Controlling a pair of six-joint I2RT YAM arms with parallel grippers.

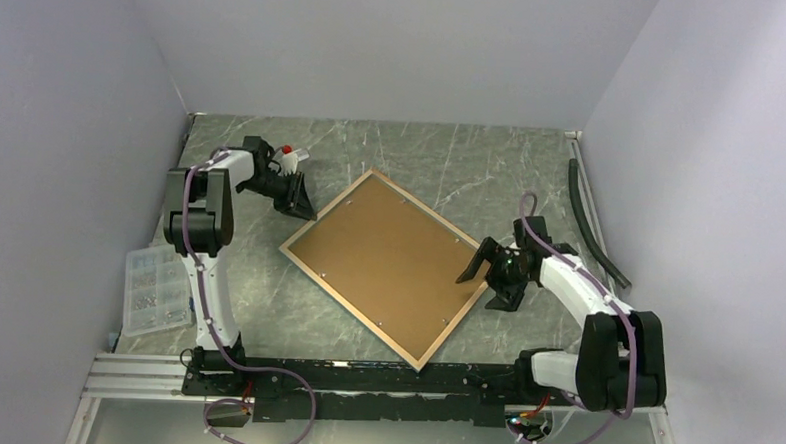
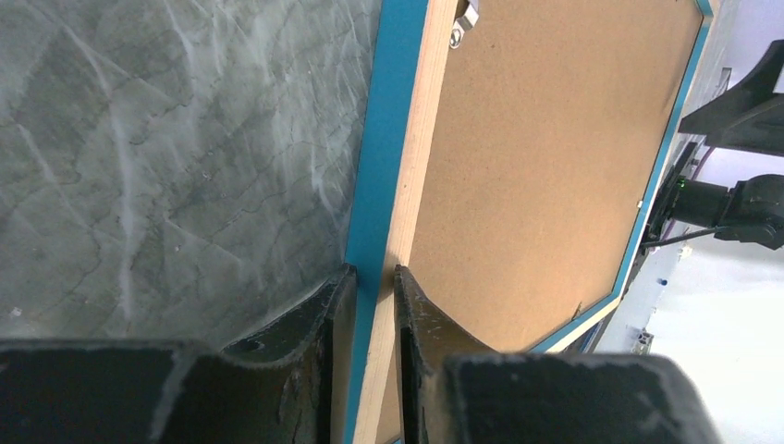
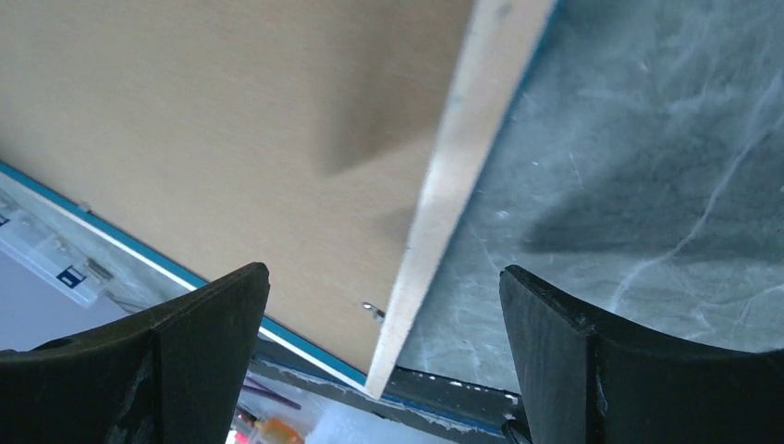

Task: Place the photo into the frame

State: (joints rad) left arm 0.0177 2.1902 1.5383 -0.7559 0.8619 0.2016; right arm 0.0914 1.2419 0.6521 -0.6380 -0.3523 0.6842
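The frame (image 1: 350,308) lies face down and turned diagonally on the marble table, with the brown hardboard backing panel (image 1: 387,262) filling its back. The photo is hidden. My left gripper (image 1: 303,206) is at the frame's far-left edge. In the left wrist view it (image 2: 374,277) is shut on the frame's light wood and blue edge (image 2: 416,166). My right gripper (image 1: 482,276) is at the frame's right corner. In the right wrist view it (image 3: 384,277) is open wide, its jaws standing either side of the wood edge (image 3: 453,166) without touching it.
A clear plastic parts box (image 1: 156,290) sits at the table's left edge. A black strip (image 1: 594,226) lies along the right wall. A small white and red object (image 1: 290,155) is behind the left wrist. The metal rail (image 1: 362,376) runs along the near edge.
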